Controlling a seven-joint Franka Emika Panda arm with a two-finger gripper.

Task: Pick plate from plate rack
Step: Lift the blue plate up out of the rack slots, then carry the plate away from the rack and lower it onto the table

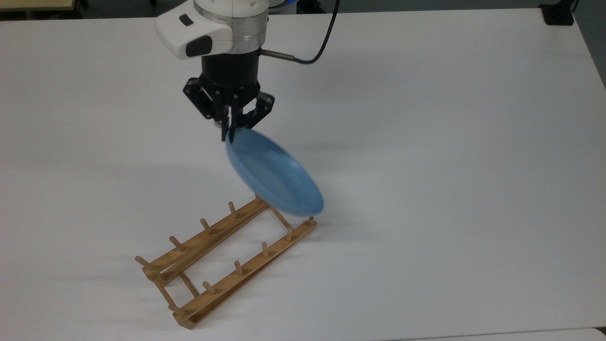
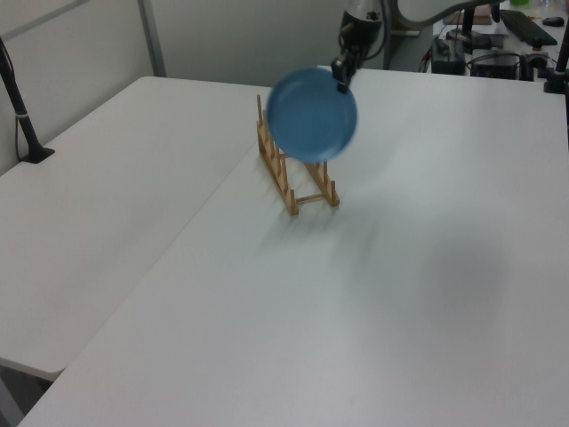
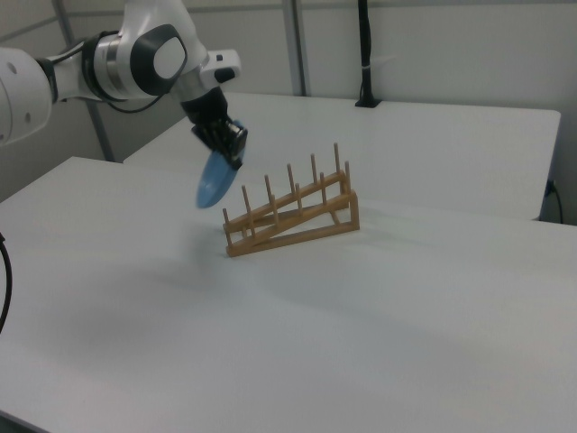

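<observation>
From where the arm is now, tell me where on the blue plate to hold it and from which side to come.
Grip the raised rim at the top edge of the plate, coming from above. The plate hangs tilted on edge beside the plate rack, so only its thin rim fits between two fingers. The hand is already shut there.

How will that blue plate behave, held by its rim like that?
The plate looks rigid; it keeps its round shape hanging from the gripper. Its glossy surface probably makes it slippery. Pinched at one rim point, it may swing or pivot.
</observation>
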